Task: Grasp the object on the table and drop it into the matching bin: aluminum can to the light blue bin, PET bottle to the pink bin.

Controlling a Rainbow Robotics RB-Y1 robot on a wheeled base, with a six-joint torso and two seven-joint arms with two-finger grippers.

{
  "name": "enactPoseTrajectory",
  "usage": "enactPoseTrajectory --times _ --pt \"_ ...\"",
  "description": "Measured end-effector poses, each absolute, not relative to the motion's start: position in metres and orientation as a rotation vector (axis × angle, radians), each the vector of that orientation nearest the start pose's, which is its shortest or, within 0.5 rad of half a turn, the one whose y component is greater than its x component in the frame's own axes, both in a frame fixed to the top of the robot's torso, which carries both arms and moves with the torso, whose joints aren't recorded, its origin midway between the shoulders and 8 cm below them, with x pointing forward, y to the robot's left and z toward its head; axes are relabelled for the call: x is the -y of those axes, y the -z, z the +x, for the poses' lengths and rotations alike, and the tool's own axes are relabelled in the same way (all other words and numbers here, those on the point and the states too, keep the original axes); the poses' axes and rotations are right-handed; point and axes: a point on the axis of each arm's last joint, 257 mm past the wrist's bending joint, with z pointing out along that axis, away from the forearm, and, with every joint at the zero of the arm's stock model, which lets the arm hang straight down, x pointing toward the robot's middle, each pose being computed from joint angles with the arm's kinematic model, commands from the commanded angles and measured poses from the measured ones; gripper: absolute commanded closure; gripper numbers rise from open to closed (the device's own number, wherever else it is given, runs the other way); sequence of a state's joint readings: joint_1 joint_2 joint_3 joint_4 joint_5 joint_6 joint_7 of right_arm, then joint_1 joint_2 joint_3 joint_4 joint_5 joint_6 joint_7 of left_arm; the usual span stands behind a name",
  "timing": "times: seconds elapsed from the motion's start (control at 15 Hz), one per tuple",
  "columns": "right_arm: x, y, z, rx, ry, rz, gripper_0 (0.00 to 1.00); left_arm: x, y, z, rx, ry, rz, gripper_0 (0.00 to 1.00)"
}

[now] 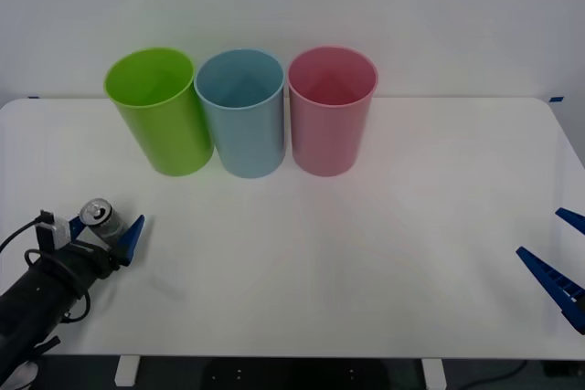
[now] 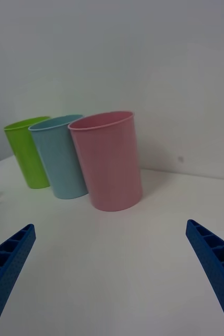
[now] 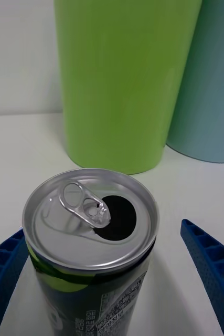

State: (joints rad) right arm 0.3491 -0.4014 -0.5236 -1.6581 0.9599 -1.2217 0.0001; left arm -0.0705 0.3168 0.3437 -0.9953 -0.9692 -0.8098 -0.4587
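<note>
The aluminum can, dark grey with a silver top, stands upright on the white table at its front left. My left gripper is open with one blue finger on each side of the can. In the left wrist view the can has an opened top and sits between the fingers, close to one and apart from the other. The light blue bin stands at the back centre, with the pink bin to its right. My right gripper waits open at the front right edge.
A lime green bin stands left of the light blue bin, behind and to the right of the can. The three bins nearly touch in a row. In the right wrist view the pink bin is nearest, then the light blue bin.
</note>
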Motion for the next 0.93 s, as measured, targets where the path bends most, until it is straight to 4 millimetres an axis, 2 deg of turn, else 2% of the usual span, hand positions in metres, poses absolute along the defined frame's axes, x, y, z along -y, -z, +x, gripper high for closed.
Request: enactPoseTrajectory --times 0.07,0.93 --pt "0.3297 0.1689 0.3422 -1.441 -0.567 -0.465 0.0 -0.3502 0.3146 0.4919 -1.618 0.246 0.22 1.0" --pt "0.3297 0.1689 0.3422 -1.441 -0.567 -0.465 0.0 -0.3483 0.3117 0.4926 -1.61 0.248 0.224 1.0"
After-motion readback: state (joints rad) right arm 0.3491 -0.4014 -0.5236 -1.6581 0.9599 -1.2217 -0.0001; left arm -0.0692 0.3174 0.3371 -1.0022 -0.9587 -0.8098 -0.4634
